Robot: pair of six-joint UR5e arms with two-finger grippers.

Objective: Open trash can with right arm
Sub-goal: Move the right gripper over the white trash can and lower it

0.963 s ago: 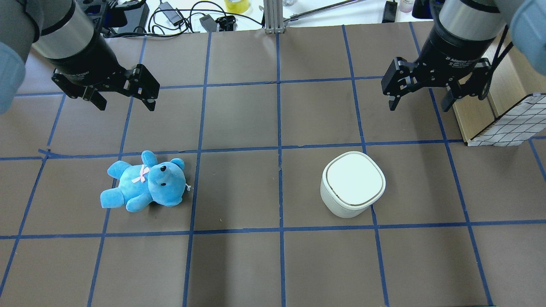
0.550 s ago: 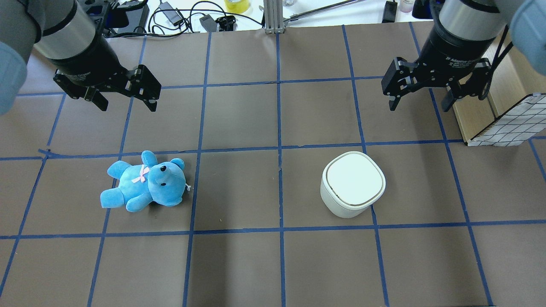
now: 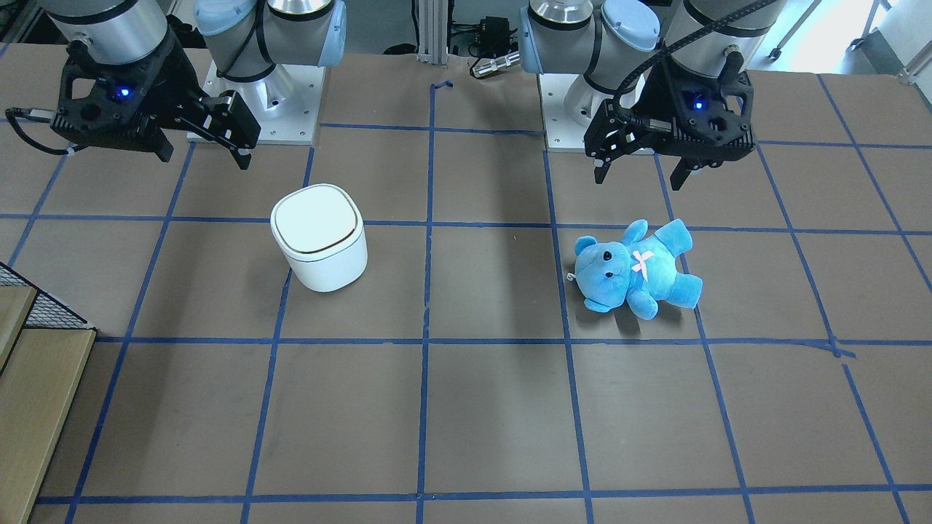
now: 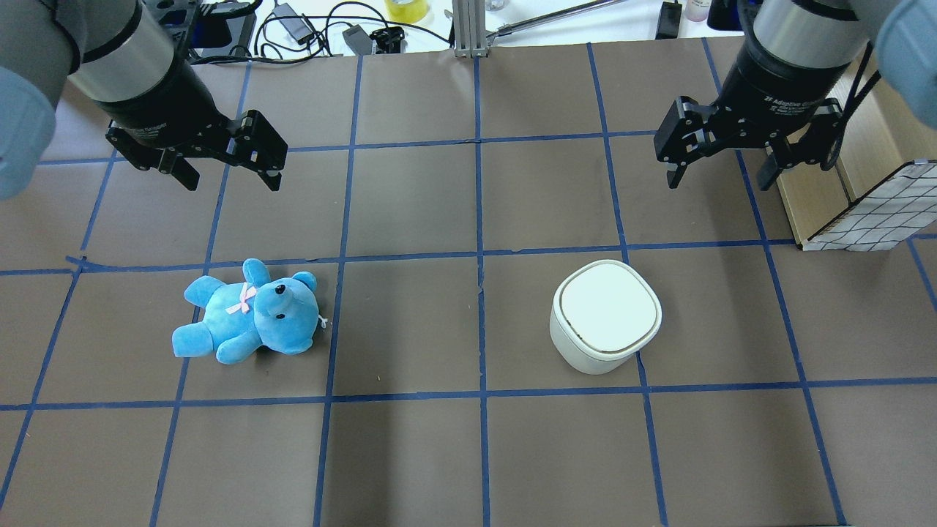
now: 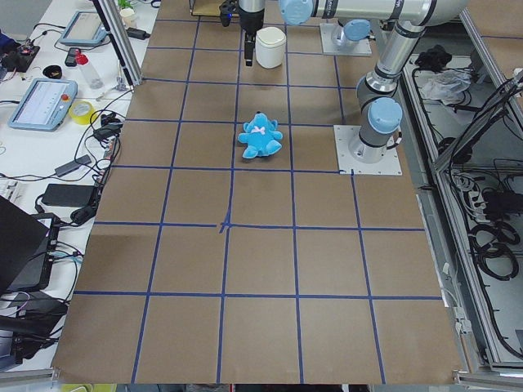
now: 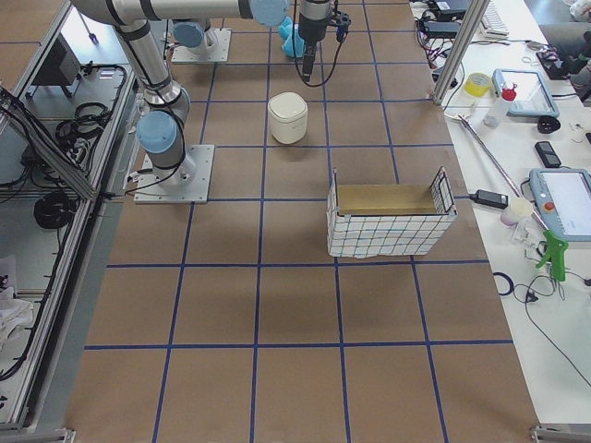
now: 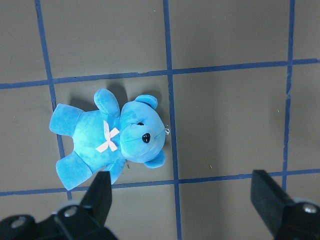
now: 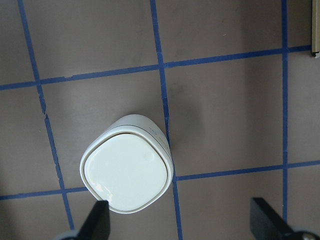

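Since the earlier frame the left claw [image 4: 233, 172] had slid slightly inward, while the right claw [image 4: 719, 172] held its place. Both gaped wide, empty. One small white rounded-square plastic trash can [image 4: 606, 315], lid shut, sat on the brown surface [image 4: 410, 219] well below the right claw, slightly to its inner side. It was likely light, stiff and slick, best taken at the lid's free edge. One blue plush teddy bear [image 4: 249, 315] lay under the left claw.

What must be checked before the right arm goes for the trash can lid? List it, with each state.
1. Lid shut and flat on the trash can: ok.
2. Right gripper open and empty: ok.
3. Right gripper above the lid: not ok; it hangs off to one side of the can.
4. Nothing between right gripper and can: ok.
5. Left gripper apart from the can, near the teddy bear: ok.
6. Lid's hinge side: cannot tell.
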